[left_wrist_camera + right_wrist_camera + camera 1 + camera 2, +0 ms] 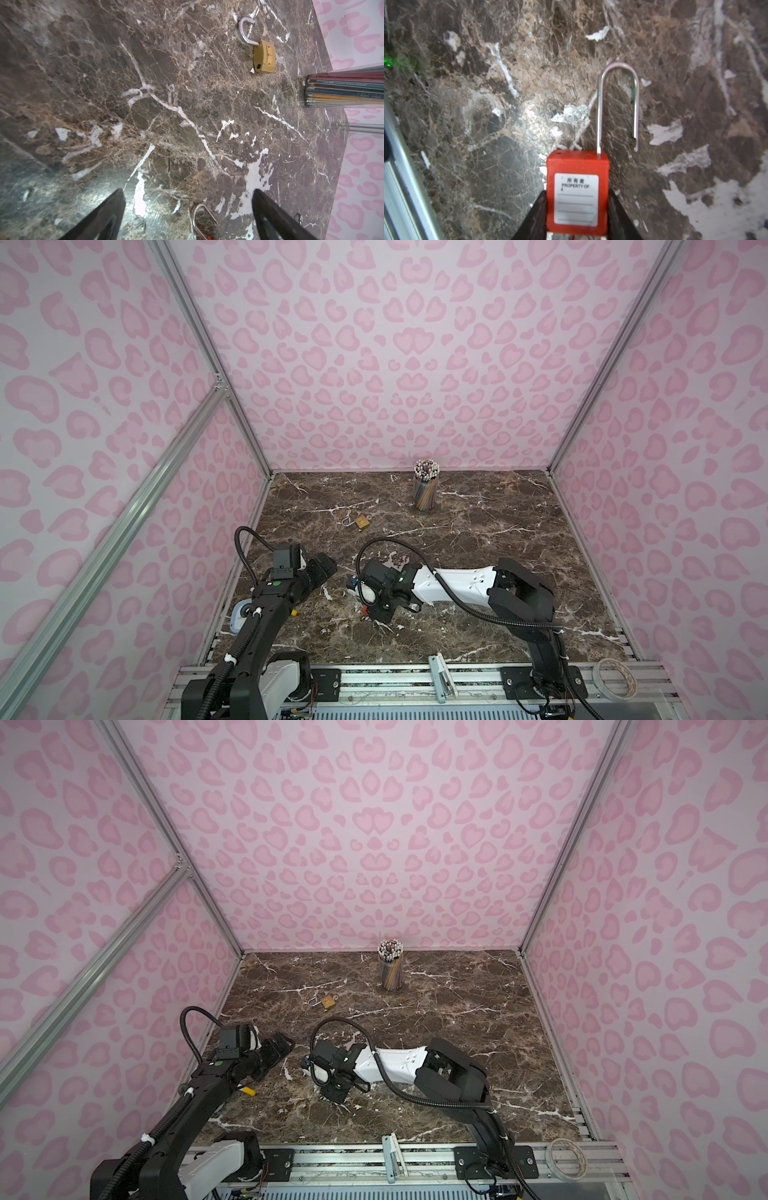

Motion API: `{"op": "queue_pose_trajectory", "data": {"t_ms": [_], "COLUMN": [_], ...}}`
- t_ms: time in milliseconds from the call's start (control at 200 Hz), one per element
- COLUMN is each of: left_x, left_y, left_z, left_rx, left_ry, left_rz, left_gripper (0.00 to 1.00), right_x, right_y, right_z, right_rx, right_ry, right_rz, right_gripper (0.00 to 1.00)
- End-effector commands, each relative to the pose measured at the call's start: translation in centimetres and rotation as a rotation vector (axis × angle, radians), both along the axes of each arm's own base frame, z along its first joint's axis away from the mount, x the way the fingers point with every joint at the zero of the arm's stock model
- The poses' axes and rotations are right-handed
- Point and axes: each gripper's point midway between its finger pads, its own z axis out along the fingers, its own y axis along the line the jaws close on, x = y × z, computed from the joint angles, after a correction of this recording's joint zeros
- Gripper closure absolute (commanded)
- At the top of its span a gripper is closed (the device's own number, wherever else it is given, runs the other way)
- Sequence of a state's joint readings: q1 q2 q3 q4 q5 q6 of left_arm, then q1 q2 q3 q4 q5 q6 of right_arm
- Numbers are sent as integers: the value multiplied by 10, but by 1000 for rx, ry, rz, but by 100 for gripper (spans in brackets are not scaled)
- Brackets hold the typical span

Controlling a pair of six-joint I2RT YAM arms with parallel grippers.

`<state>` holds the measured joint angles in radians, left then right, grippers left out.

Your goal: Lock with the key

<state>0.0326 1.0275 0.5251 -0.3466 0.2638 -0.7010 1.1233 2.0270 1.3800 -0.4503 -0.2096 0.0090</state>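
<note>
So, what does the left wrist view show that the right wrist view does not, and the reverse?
Only the left wrist view: the brass padlock with its shackle swung open, the pencil holder, the pink wall and the left gripper, jaws wide apart. Only the right wrist view: the labelled face of the red padlock, close between the jaws of the right gripper. Both: the marble table and the open shackle of the red padlock.
</note>
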Motion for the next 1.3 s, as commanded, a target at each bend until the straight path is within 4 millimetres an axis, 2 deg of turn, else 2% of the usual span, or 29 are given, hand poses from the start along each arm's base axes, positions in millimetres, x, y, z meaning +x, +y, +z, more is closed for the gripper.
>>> {"op": "queue_pose_trajectory", "data": {"t_ms": [0,215,380,630,775,925,1035,1295], "left_x": [6,22,37,49,52,52,54,50], "left_y": [-6,-32,-71,-127,-150,-167,-171,-178], "left_z": [10,37,64,94,107,124,136,142], "left_rx": [-22,-115,-169,-240,-340,-379,-395,-408], "left_ry": [-25,-72,-107,-160,-175,-199,-223,-222], "left_rz": [-37,-107,-227,-384,-437,-486,-511,-566], "left_gripper": [4,6,7,11,14,19,22,28], "right_x": [15,58,90,124,129,125,122,121], "right_y": [-3,-26,-40,-55,-59,-58,-56,-49], "right_z": [10,43,70,111,130,147,158,179], "right_rx": [47,146,228,338,365,421,465,512], "right_ry": [4,-13,-25,-52,-86,-108,-117,-127], "right_rz": [-64,-187,-264,-331,-320,-286,-268,-235], "right_gripper": [65,65,65,65,65,65,65,65]}}
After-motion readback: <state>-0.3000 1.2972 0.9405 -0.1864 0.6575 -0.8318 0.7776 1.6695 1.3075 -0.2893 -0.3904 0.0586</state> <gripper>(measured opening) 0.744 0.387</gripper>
